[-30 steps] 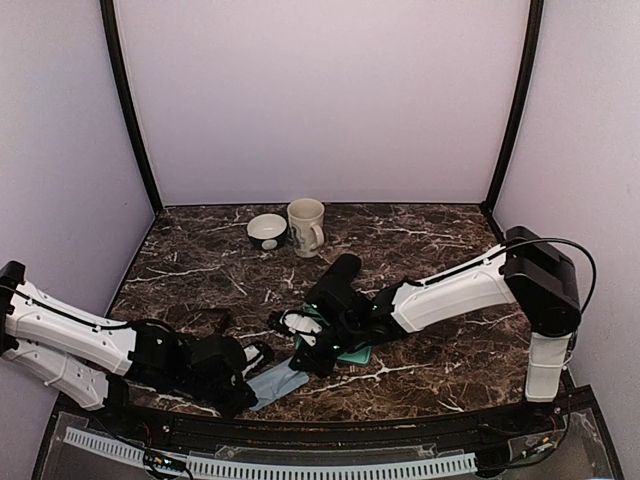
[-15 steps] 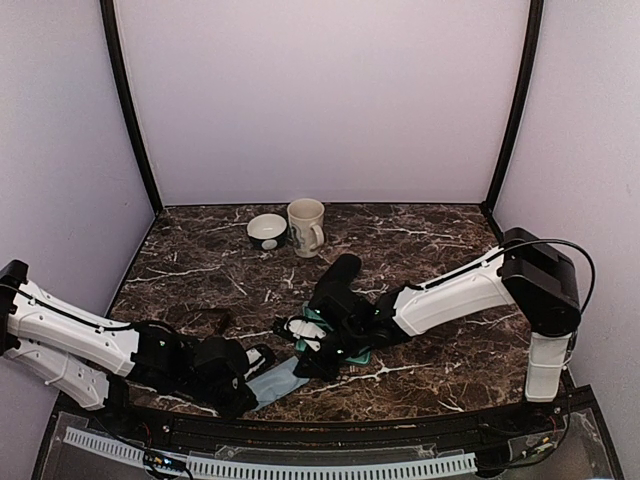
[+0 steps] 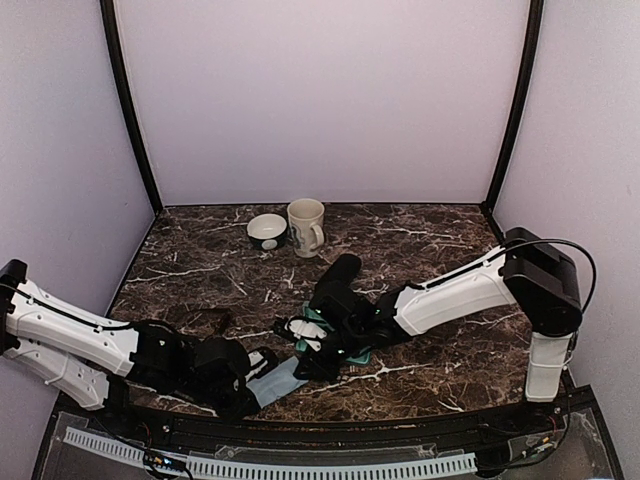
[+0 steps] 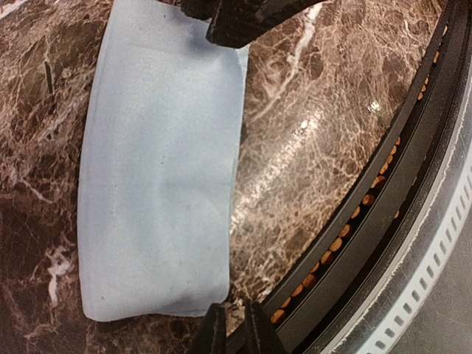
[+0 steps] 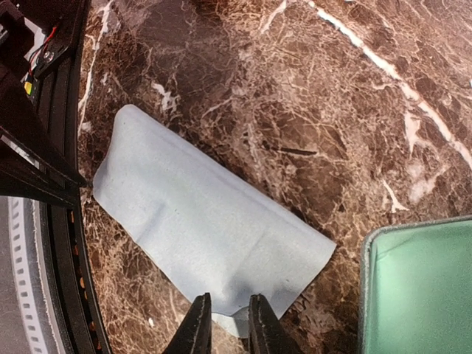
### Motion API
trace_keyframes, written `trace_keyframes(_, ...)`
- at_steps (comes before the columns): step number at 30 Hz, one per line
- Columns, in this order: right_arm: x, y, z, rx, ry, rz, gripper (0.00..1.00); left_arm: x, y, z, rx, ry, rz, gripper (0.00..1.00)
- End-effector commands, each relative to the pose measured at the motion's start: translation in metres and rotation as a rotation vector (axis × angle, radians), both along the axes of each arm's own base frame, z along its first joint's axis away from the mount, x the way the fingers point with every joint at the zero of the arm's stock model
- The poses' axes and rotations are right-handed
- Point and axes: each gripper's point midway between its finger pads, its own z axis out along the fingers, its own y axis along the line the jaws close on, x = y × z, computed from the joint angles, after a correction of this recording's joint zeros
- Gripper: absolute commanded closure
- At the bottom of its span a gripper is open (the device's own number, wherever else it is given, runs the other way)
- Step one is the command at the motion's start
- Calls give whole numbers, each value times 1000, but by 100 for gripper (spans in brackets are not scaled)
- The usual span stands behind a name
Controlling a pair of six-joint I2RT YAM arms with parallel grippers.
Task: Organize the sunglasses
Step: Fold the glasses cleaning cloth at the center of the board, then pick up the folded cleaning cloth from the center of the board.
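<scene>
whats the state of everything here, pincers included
grey-blue pouch: lying flat on the table
left pincer: slightly open, at one end of the pouch
right pincer: slightly open, astride the pouch's other end
green case: looks open, lining facing up
mug: upright
bowl: upright

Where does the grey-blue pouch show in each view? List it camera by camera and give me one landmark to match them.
Top external: the grey-blue pouch lies low in the picture, left of centre.
Left wrist: the pouch fills most of the left half.
Right wrist: the pouch lies diagonally across the middle.
Shared landmark: the black rail running just beside the pouch.
</scene>
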Motion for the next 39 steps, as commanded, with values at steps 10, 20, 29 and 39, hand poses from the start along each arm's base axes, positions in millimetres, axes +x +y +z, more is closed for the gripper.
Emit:
trace_keyframes(10, -12, -19, 5, -10, 46, 8, 86, 4, 0, 22, -36, -37, 15, 81)
trace_keyframes(20, -1, -16, 28, 31, 12, -57, 75, 32, 16, 39, -65, -105, 182, 58)
trace_keyframes(29, 30, 14, 29, 56, 69, -163, 72, 47, 46, 20, -20, -26, 333, 52)
trace_keyframes(39, 20, 30, 22, 111, 171, -148, 75, 49, 54, -1, 85, -10, 337, 57)
